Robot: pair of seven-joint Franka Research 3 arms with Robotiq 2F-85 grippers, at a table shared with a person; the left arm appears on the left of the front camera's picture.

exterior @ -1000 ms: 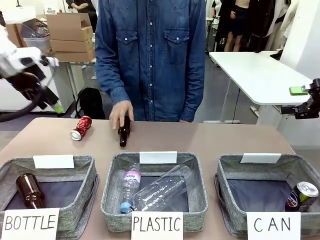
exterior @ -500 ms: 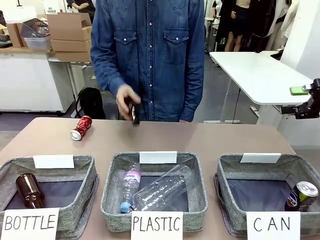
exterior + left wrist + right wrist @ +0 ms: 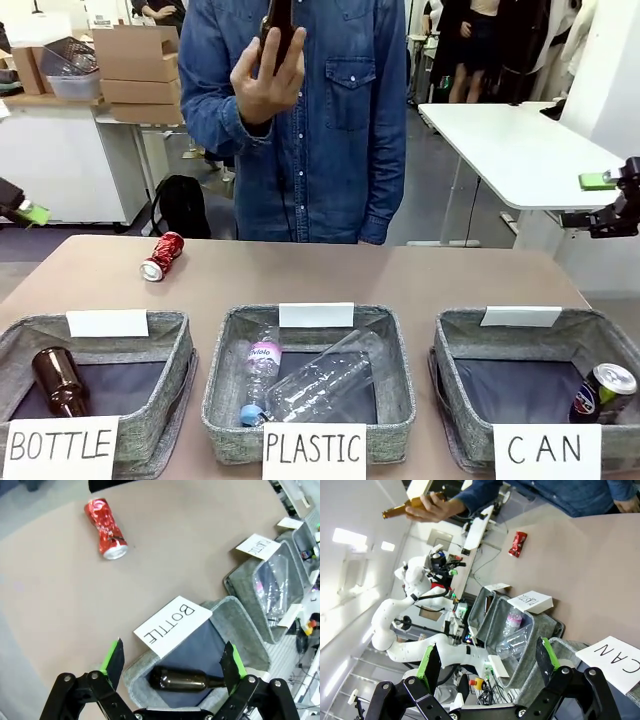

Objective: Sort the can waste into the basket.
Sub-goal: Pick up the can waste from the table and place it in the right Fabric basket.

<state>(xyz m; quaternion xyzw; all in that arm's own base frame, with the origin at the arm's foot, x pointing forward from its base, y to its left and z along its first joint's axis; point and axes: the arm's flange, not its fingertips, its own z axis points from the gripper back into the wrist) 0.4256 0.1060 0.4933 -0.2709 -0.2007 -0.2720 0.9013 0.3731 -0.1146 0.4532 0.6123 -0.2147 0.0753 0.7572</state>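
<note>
- Basket (image 3: 455, 335) signed CAN: near-right end of the table (image 3: 420, 275) in your front view. The blue can (image 3: 603, 393) is inside, tilted against its right wall.
- Red can (image 3: 162, 256): dented, lying on its side on bare table, well apart from the CAN basket, far to its left and further back. Nothing touches it.
- Left gripper (image 3: 172, 656): jaws spread wide, nothing between them. It hangs far left of the CAN basket. Past its fingers you see the basket marked BOTTLE (image 3: 240, 630) with a brown bottle (image 3: 180, 679) lying in it.
- Right gripper (image 3: 487, 659): jaws spread too, empty, up behind the CAN basket's right side, off the table.
- Person's hand (image 3: 268, 75): raised high beyond the table, left of the CAN basket, holding a second brown bottle (image 3: 278, 22).
- PLASTIC basket (image 3: 215, 390): just left of the CAN basket, with clear bottles (image 3: 320, 385) in it.
</note>
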